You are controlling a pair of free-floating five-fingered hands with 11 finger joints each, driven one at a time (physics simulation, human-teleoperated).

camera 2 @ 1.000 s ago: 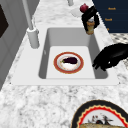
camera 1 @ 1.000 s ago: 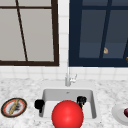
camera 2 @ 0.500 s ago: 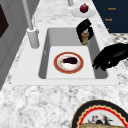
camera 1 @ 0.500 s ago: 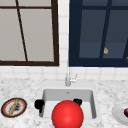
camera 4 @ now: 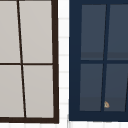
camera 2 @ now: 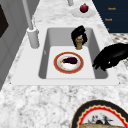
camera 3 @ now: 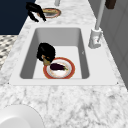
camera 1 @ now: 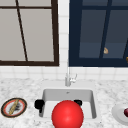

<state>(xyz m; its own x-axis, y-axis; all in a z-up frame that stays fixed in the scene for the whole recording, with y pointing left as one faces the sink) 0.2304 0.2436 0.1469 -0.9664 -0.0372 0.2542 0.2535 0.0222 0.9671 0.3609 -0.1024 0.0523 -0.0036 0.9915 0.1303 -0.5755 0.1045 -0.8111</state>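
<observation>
Lowering slightly, right hand [camera 2: 79,35] is gripping a small tan cone-shaped object [camera 2: 79,43] with curled fingers, inside the grey sink [camera 2: 50,37], beside the red-rimmed plate [camera 2: 58,66]; setting-down appears underway. Left hand [camera 2: 111,57] is hovering, fingers extended, empty.

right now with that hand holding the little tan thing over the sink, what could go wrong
The right hand is curled on a small tan object just beside the red-rimmed plate in the sink; if it slips, it could knock the eggplant. The left hand hangs over the sink's edge and might get in the way.
</observation>
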